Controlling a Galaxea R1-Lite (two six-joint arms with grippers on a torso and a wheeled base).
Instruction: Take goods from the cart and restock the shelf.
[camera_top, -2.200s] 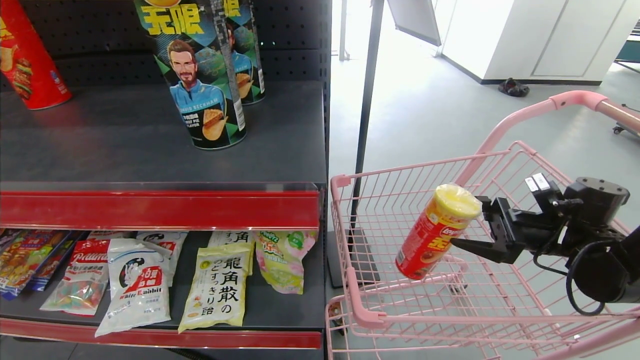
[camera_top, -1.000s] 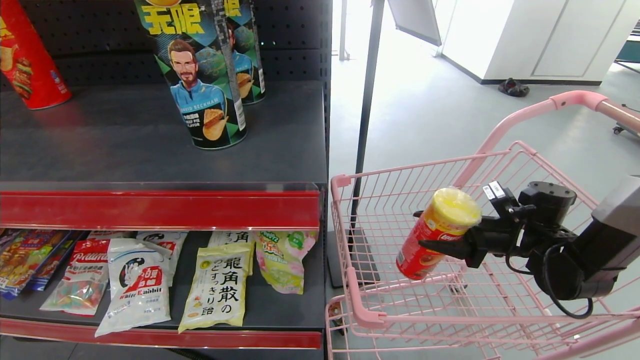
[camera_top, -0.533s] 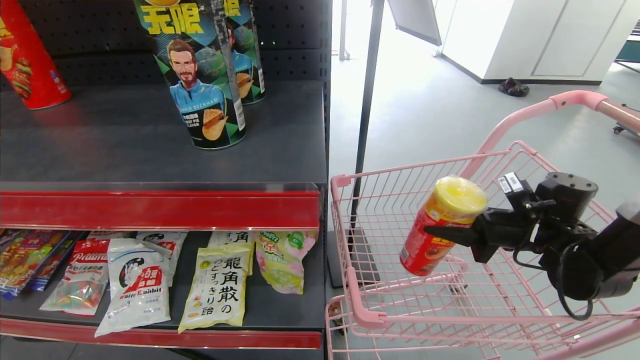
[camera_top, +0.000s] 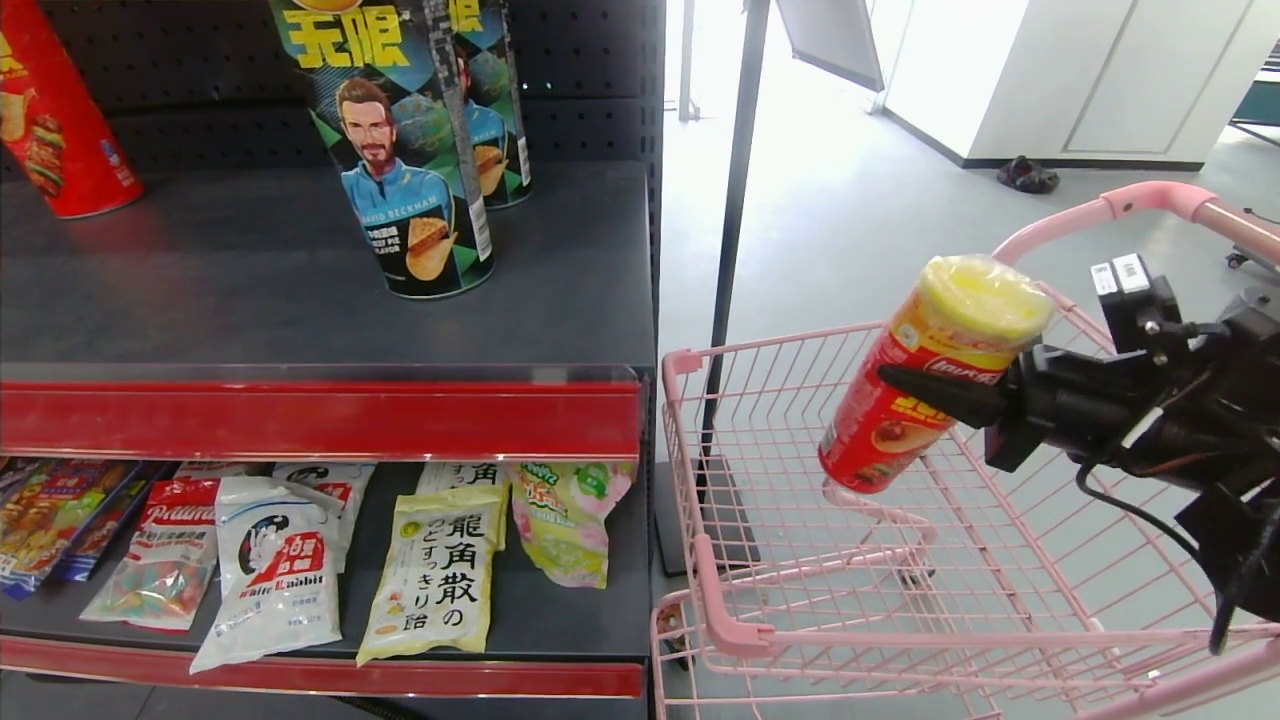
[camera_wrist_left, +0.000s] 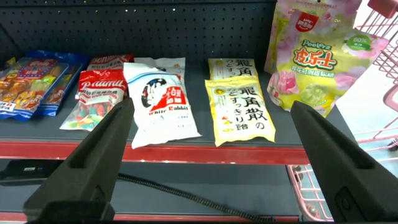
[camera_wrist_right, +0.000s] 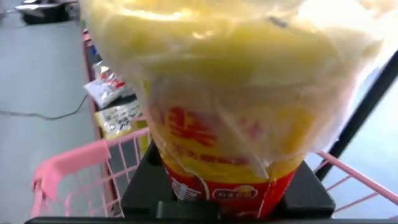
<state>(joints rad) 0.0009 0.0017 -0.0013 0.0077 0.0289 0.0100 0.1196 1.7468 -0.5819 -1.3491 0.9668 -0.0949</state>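
**Above the cart, one chip can in my right grip**

Over the pink wire shopping cart (camera_top: 712, 600), my right gripper (camera_top: 930, 372) is clenched around a red cylindrical chip can (camera_top: 880, 440) with a yellow plastic lid. The can hangs above the basket's rim, touching no wire, and it is tilted, lid up and away from the cart's front. I hold it from the side, just under the lid, where the right wrist view shows my dark pads flanking the can (camera_wrist_right: 230, 143). I judge this grip keeps its base free to set down flat.

Beyond the cart's front rim, well apart from the can, runs the dark upper shelf board (camera_top: 300, 300) with its red front strip. Two tall dark-green chip tubes (camera_top: 410, 180) stand there with bare board around them, the likely spot for this one.

Low beside the cart's front, my left gripper (camera_wrist_left: 211, 107) hangs released and holds nothing, fingers wide, facing flat snack bags (camera_wrist_left: 161, 93) on the lower shelf.
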